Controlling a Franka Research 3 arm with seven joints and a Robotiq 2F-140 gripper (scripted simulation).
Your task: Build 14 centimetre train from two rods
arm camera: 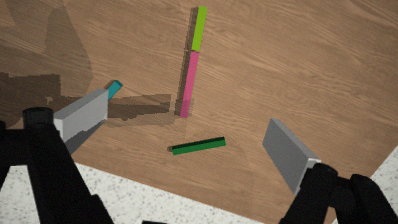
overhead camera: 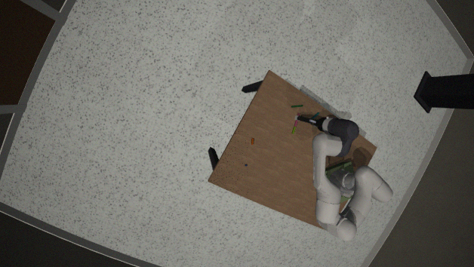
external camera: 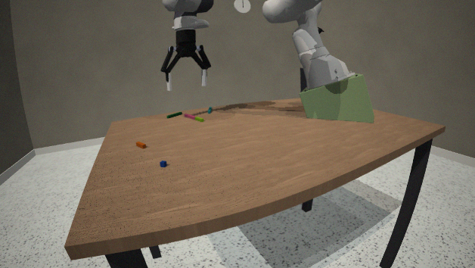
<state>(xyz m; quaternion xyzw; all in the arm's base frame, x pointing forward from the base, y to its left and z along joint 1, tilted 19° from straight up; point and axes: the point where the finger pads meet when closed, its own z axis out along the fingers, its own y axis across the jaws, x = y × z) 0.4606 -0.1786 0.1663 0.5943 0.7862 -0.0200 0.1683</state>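
A pink rod [arm camera: 189, 82] and a lime rod [arm camera: 199, 28] lie flat end to end in one straight line near the table's far edge; they also show in the exterior view, pink [external camera: 190, 116] and lime [external camera: 199, 119]. My gripper [external camera: 186, 82] is open and empty, well above them. In the wrist view its fingers stand wide apart. A green rod [arm camera: 198, 145] lies a short way from the pink rod's end, at an angle to it. A turquoise rod [arm camera: 114, 89] lies to the side, partly hidden by a finger.
An orange rod [external camera: 141, 144] and a blue rod [external camera: 162, 163] lie apart on the near left part of the table. The green block at the arm's base [external camera: 337, 100] stands at the back right. The table edge is close behind the green rod.
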